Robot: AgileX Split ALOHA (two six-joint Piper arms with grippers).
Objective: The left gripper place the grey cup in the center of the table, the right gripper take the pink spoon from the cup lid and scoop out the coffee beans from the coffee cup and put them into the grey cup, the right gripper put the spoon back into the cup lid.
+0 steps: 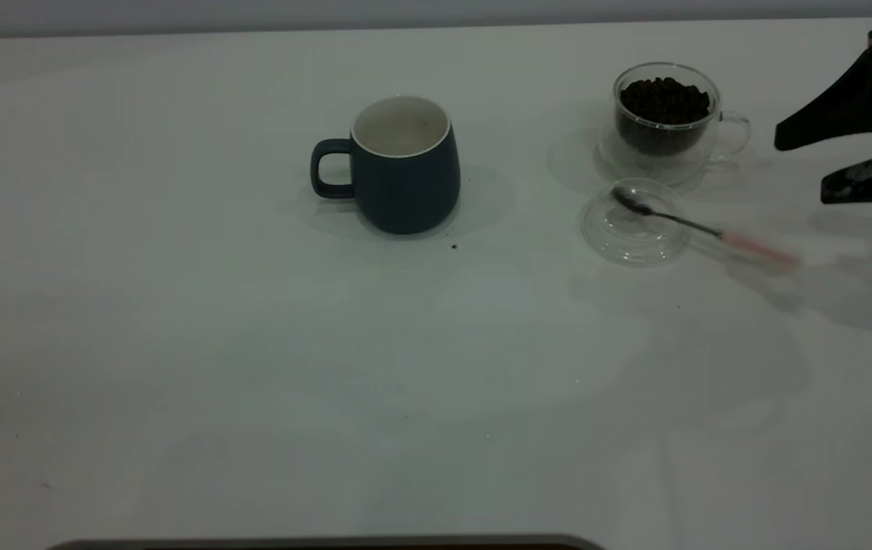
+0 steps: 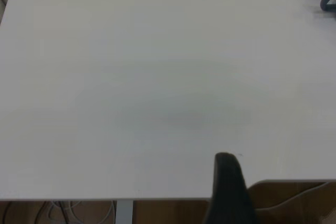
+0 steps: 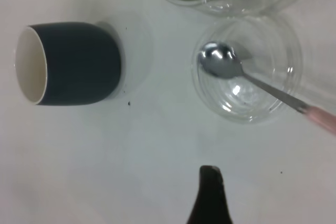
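The grey cup (image 1: 405, 164) stands upright near the table's middle, handle to the left, empty inside; it also shows in the right wrist view (image 3: 79, 62). The pink-handled spoon (image 1: 699, 227) rocks with its bowl in the clear cup lid (image 1: 627, 238), handle pointing right. The glass coffee cup (image 1: 665, 114), full of beans, stands just behind the lid. My right gripper (image 1: 802, 172) is open and empty, hovering at the right edge, right of the coffee cup and spoon. Of my left gripper only one finger (image 2: 227, 163) shows, over the table's edge, holding nothing.
A stray coffee bean (image 1: 454, 246) lies on the table just right of the grey cup's base. The white table (image 1: 252, 367) stretches wide to the front and left. The grey cup's handle (image 2: 329, 1) peeks into the left wrist view's corner.
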